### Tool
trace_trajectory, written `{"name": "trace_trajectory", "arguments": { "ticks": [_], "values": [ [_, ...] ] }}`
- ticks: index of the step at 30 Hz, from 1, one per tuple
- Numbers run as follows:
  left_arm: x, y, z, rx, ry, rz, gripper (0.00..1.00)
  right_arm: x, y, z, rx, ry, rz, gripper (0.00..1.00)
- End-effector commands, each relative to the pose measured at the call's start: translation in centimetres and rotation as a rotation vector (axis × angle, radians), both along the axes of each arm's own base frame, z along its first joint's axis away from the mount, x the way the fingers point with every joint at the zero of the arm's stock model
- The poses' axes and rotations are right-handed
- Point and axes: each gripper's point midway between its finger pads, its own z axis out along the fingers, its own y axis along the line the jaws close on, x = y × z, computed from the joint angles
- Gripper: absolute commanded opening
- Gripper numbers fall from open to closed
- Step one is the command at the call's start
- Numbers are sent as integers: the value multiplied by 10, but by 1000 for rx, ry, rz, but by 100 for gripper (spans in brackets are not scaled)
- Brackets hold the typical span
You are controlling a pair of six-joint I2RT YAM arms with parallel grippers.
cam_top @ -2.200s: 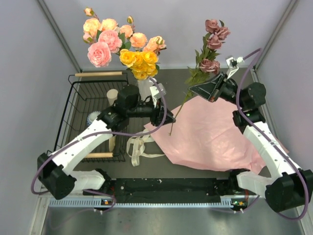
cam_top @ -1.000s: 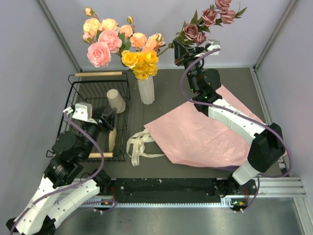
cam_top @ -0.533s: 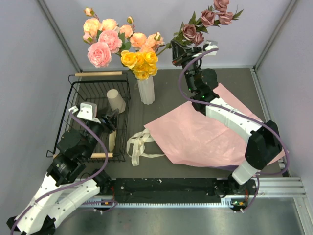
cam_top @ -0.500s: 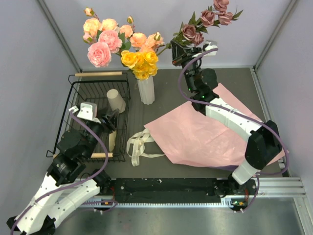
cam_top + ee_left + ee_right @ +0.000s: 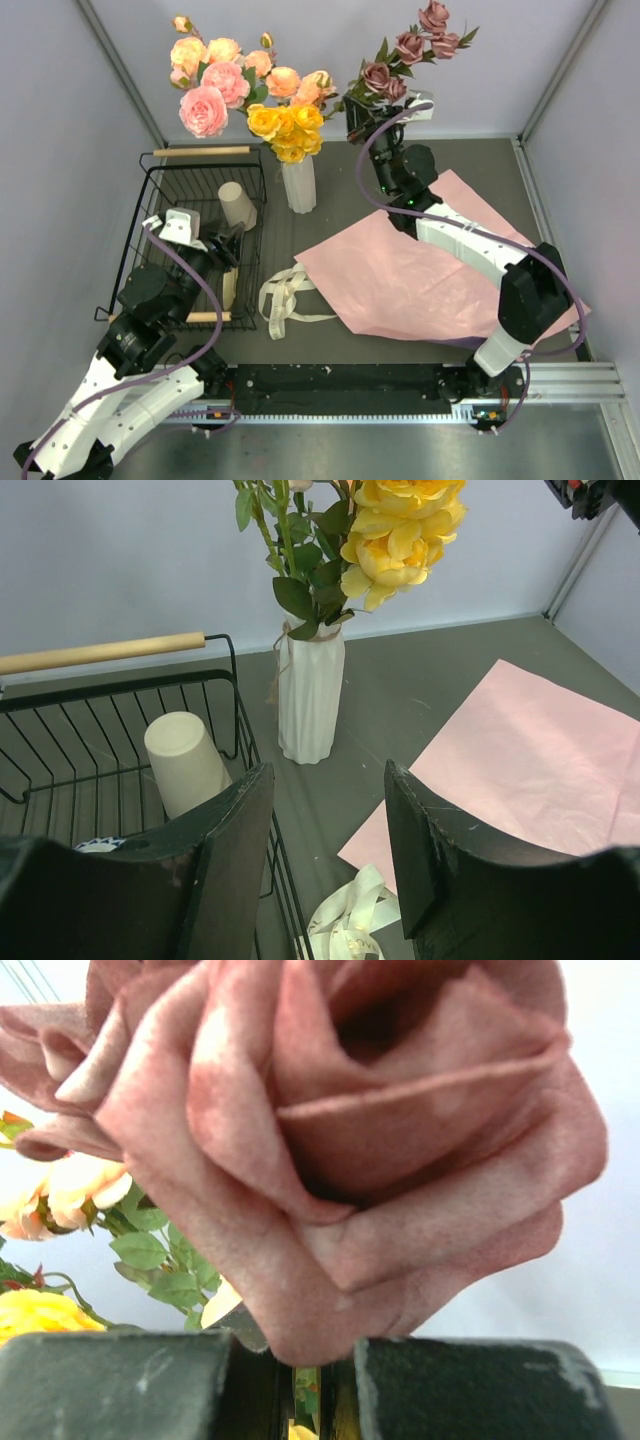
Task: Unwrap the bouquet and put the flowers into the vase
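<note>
right tool (image 5: 318, 1385) pinching stem of mauve flowers (image 5: 330, 1140), raised near vase (image 5: 299, 184) | left tool (image 5: 328, 845) spread, empty

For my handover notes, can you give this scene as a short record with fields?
vase: white ribbed vase, upright, holding pink, peach and yellow roses
right tool: right tool shut on the mauve roses stem, raised right of the vase
left tool: left tool open, empty, near the wire basket
wrap: pink paper, spread flat on table
ribbon: cream ribbon, loose beside the paper
</note>
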Motion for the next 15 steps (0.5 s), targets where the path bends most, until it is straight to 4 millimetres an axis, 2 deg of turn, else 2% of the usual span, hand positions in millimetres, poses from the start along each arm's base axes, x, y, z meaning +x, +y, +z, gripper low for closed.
{"name": "trace_trajectory", "arguments": {
  "ticks": [1, 14, 15],
  "values": [
    [2, -5, 4, -15, -14, -15, 53, -5, 17, -11, -43, -7, 46, 0],
    [2, -7, 2, -22, -10, -22, 53, 3, 53, -50, -178, 34, 70, 0],
    [2, -7, 3, -24, -12, -22, 53, 6, 56, -58, -193, 45, 68, 0]
  ]
}}
